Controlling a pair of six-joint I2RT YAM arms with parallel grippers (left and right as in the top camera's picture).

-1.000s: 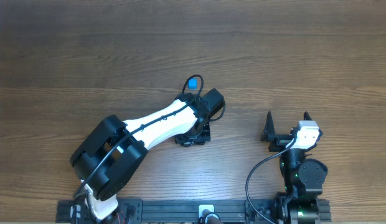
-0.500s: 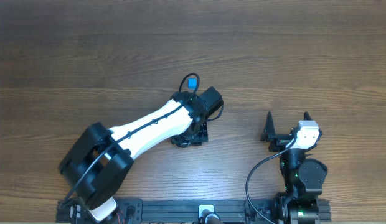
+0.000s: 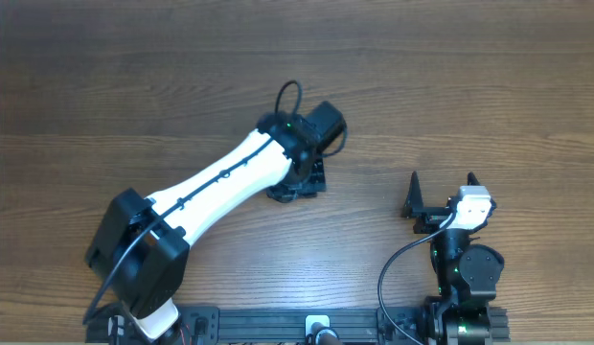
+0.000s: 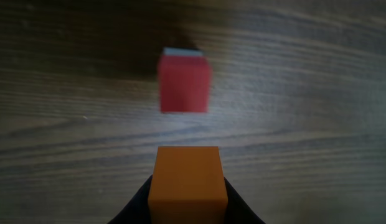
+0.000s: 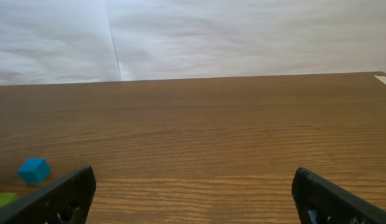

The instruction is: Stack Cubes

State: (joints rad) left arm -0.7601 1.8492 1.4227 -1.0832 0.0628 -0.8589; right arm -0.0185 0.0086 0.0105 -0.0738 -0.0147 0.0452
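**Left jaws:** clamped on the orange cube (image 4: pixel 187 180), one finger against each side face. The red cube (image 4: pixel 184 85) lies on the table (image 4: pixel 317 124) beyond the orange cube, apart from it. A thin pale-blue strip shows along the red cube's far edge; what it belongs to cannot be told. In the top view, the left arm (image 3: pixel 230 182) extends from its base at 7 o'clock to the table centre.

**Right jaws:** apart, with bare table visible between the fingers (image 5: pixel 62 193), located at 4 o'clock in the top view. The blue cube (image 5: pixel 33 169) rests on the table at roughly 10 o'clock from the right jaws. A green object (image 5: pixel 3 199) lies near it, cut by the frame edge.
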